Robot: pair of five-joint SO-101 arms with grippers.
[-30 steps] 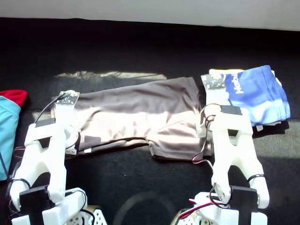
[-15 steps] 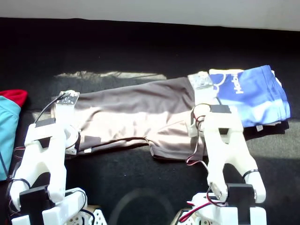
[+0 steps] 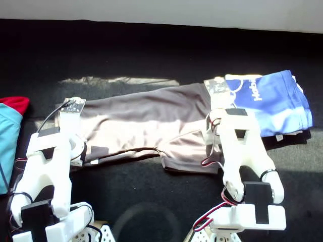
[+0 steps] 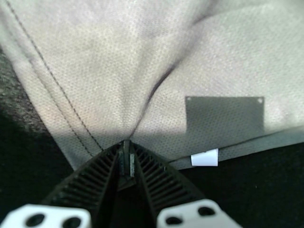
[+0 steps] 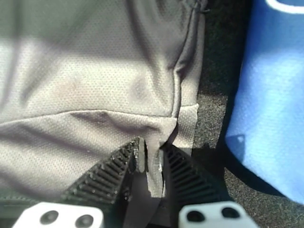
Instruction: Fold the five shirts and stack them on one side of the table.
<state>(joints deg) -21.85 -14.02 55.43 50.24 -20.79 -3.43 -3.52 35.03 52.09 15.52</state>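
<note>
Showing white plastic shells along the left arm (image 3: 48,166) and right arm (image 3: 245,151), with black motor blocks (image 3: 258,199) set well behind each claw. Trailing thin red and black cables (image 3: 211,162) back from the right claw's wrist. Ending in black, ribbed fingers (image 4: 156,183) on the left gripper (image 4: 126,148) and right gripper (image 5: 151,148), with white screw-holed lugs (image 4: 50,216) just behind them.
</note>
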